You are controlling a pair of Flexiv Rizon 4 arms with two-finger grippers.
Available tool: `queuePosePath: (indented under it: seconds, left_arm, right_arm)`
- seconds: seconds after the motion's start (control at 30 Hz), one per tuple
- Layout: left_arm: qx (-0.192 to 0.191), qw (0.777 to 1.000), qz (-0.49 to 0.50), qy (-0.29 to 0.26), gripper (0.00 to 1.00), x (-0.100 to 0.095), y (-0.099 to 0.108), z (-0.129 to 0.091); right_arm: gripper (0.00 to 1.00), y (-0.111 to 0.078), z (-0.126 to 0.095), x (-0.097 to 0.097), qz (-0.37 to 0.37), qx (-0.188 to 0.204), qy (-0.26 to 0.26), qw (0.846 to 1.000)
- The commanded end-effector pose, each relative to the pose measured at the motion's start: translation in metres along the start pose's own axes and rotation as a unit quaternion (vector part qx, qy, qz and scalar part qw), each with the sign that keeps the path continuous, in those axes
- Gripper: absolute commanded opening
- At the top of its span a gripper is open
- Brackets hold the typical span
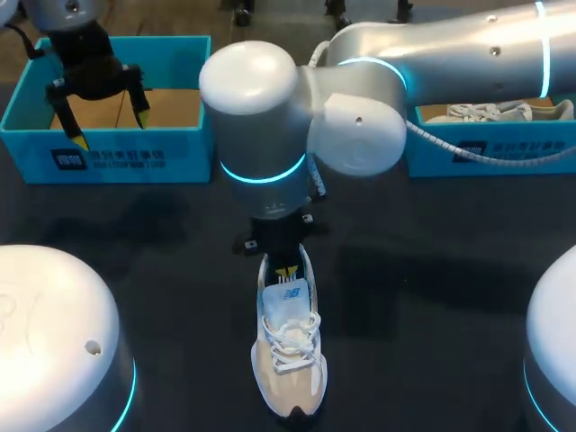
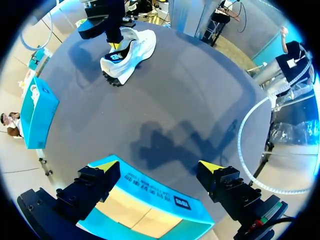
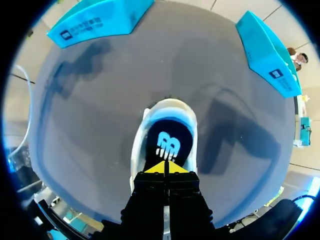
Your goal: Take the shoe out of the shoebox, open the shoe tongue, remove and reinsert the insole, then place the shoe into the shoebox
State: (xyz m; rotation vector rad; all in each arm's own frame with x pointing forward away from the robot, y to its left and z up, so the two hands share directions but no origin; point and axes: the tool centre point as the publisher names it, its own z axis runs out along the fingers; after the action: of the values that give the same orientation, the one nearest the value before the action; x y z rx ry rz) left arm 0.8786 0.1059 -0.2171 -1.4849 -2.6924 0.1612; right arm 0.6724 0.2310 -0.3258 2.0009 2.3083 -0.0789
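Observation:
A white and beige shoe (image 1: 290, 360) stands on the dark table, toe toward the front edge. My right gripper (image 1: 286, 273) is shut, its yellow tips together inside the shoe's opening just behind the white tongue (image 1: 288, 295). In the right wrist view the right gripper (image 3: 165, 167) rests over the dark insole (image 3: 167, 142) with its pale logo; nothing shows between the tips. My left gripper (image 1: 112, 128) hangs open over the empty left shoebox (image 1: 117, 162), far from the shoe. From the left wrist, the left gripper (image 2: 159, 167) sits above that box (image 2: 180, 202), with the shoe (image 2: 131, 55) ahead.
A second blue shoebox (image 1: 445, 162) at the back right holds another pale shoe (image 1: 490, 111). My right arm's large elbow (image 1: 261, 108) hangs over the table's middle. Both boxes stand along the far edge (image 3: 95, 20) (image 3: 267, 50).

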Motion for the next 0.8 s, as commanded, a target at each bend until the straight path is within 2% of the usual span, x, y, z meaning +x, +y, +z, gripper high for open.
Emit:
queuePosePath:
  seconds: [0.03, 0.37, 0.73, 0.8]
  left_arm:
    - [0.0, 1.0, 0.0, 0.001, 1.0, 0.0, 0.001, 0.0]
    - [0.0, 1.0, 0.0, 0.001, 1.0, 0.0, 0.001, 0.0]
    - [0.0, 1.0, 0.0, 0.001, 1.0, 0.0, 0.001, 0.0]
    - [0.0, 1.0, 0.0, 0.001, 1.0, 0.0, 0.001, 0.0]
  right_arm:
    - [0.0, 0.001, 0.0, 0.0, 0.011, 0.012, -0.014, 1.0]
    - [0.0, 0.007, 0.018, -0.009, 0.036, 0.038, -0.031, 0.998]
    - [0.0, 0.011, 0.042, -0.001, 0.058, 0.067, -0.037, 0.995]
    - [0.0, 0.009, 0.042, 0.002, 0.058, 0.058, -0.041, 0.996]
